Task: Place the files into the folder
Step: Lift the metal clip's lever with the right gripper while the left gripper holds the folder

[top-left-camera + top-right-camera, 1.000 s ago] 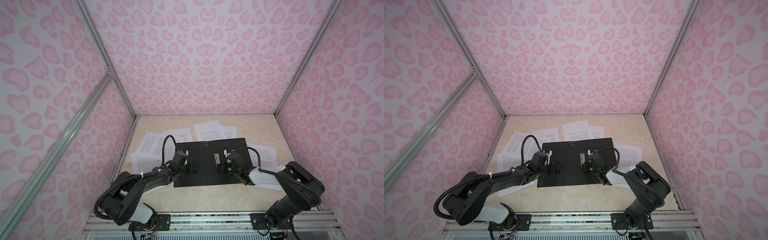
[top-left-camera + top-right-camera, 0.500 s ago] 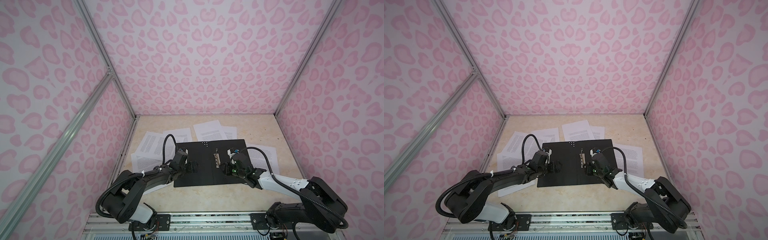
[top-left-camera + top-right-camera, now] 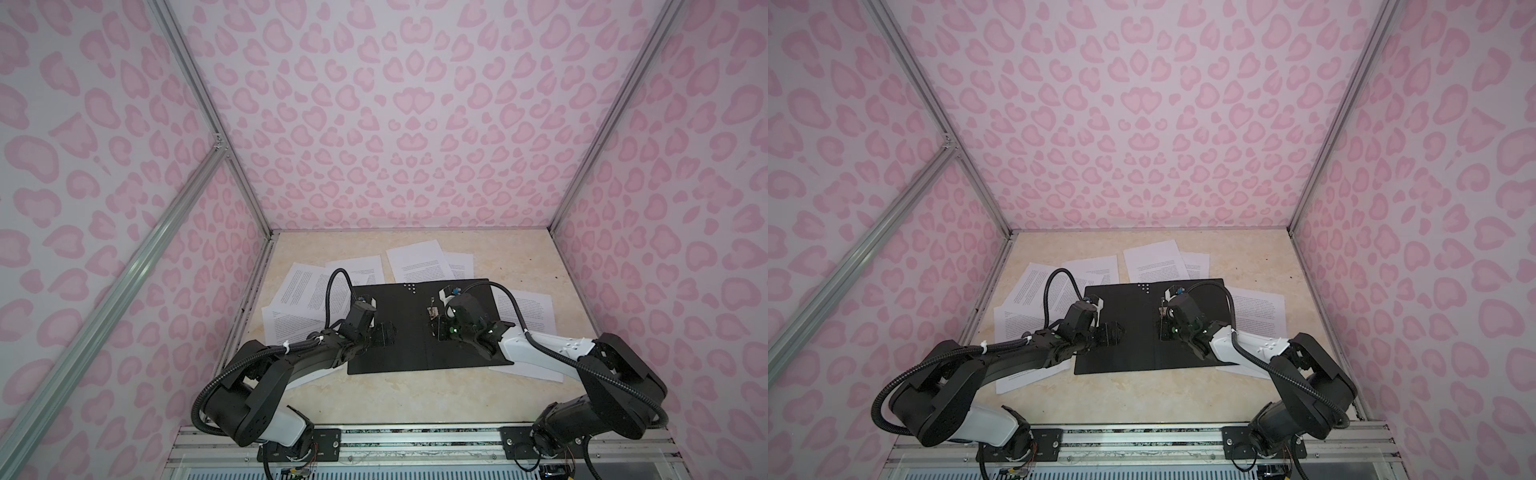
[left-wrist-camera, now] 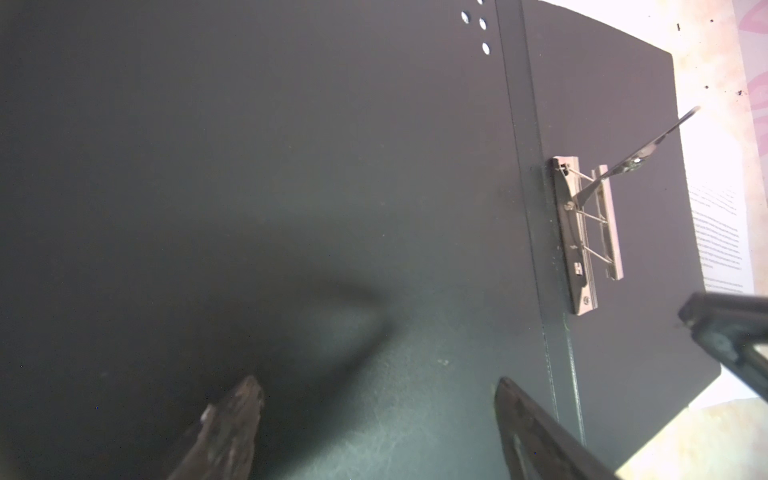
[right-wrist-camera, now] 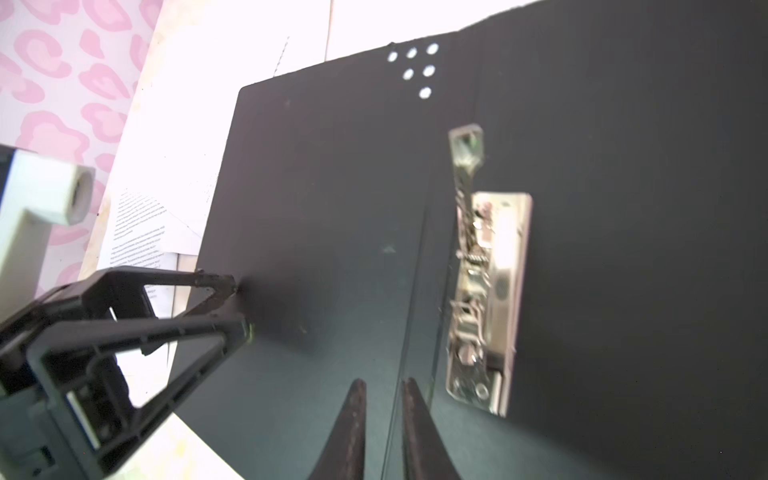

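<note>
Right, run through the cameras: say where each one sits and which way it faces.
Top views: high above the robot's side, looking down at the table, the open folder and the scattered files; both arms show.
Left wrist: on the left arm, low over the folder's left half, facing the metal clip; the left gripper fingertips show.
Right wrist: on the right arm, facing along the spine; the right gripper fingertips show.
Shared: both wrist views hold the clip and the opposite gripper.

Nothing can be read: the files point(image 3: 300, 291) carry blocks of black print (too small to make out).
</note>
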Controlling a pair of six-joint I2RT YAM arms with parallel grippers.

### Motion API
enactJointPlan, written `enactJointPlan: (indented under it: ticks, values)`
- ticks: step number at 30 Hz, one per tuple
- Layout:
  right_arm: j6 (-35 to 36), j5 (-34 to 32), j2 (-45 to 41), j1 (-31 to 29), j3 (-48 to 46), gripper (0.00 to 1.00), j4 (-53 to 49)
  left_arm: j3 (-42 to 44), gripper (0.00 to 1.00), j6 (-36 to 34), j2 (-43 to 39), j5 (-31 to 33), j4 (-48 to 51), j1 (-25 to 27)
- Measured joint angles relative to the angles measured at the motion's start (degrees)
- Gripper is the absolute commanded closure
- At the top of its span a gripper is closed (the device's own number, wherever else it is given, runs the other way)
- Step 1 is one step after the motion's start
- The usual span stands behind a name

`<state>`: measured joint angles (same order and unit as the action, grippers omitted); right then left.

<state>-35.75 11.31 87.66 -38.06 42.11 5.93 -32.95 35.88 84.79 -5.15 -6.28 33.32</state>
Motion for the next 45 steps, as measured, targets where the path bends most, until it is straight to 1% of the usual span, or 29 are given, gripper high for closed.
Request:
enactJointPlan:
  ticks: [2, 7, 9, 16, 19, 21, 24, 27, 30, 32, 35, 38, 40, 43, 45]
  values:
    - [0.81, 0.50, 2.54, 1.51, 2.40, 0.89, -0.85, 0.00, 0.10, 0.00, 0.00, 0.00, 0.00, 0.00]
    - [4.17, 0.31, 8.44, 3.04, 9.29, 0.92, -5.03, 0.00, 0.10, 0.00, 0.00, 0.00, 0.00, 0.00]
    - [5.49, 1.36, 10.64, 3.72, 11.74, 0.93, -5.73, 0.00, 0.10, 0.00, 0.00, 0.00, 0.00, 0.00]
    - [8.83, 1.22, 17.35, 7.02, 19.34, 0.94, -8.61, -0.04, 0.10, 0.00, 0.00, 0.00, 0.07, 0.00]
    - [10.03, 4.59, 19.50, 8.76, 20.41, 0.93, -8.57, -0.07, 0.10, -0.02, -0.02, 0.00, 0.07, 0.00]
    - [10.91, 6.36, 19.71, 9.20, 21.00, 0.89, -8.90, -0.11, 0.10, -0.02, 0.00, 0.00, 0.09, 0.00]
    - [12.48, 7.17, 18.78, 9.27, 22.14, 0.79, -9.18, -0.28, 0.10, -0.02, 0.11, 0.00, 0.26, 0.00]
    - [13.29, 8.13, 15.41, 9.38, 22.40, 0.68, -9.68, -0.37, 0.10, -0.02, 0.17, -0.02, 0.35, 0.00]
    - [13.90, 8.17, 10.64, 9.33, 21.49, 0.62, -10.19, -0.42, 0.10, -0.07, 0.22, -0.15, 0.39, 0.00]
    - [13.84, 8.00, 6.93, 9.33, 18.82, 0.55, -10.05, -0.42, 0.10, -0.28, 0.09, -0.44, 0.39, 0.00]
    - [12.81, 7.37, 1.92, 9.16, 12.31, 0.46, -9.64, -0.13, 0.10, -0.96, -0.94, -1.53, 1.03, -0.13]
    - [11.72, 5.92, -3.30, 8.44, 5.79, 0.40, -9.46, 1.07, 0.10, -1.14, -4.50, -3.15, 3.85, 0.02]
    - [11.08, 5.20, -5.73, 7.63, 2.91, 0.38, -9.22, 1.95, 0.09, -1.73, -8.55, -4.07, 4.90, 0.02]
    - [10.78, 4.11, -8.20, 6.03, 0.76, 0.35, -9.33, 3.37, 0.09, -2.12, -15.87, -4.00, 4.94, 0.04]
    - [10.84, 3.13, -9.44, 4.48, 0.48, 0.33, -9.64, 4.57, 0.08, -1.33, -21.66, -2.93, 6.78, 0.02]
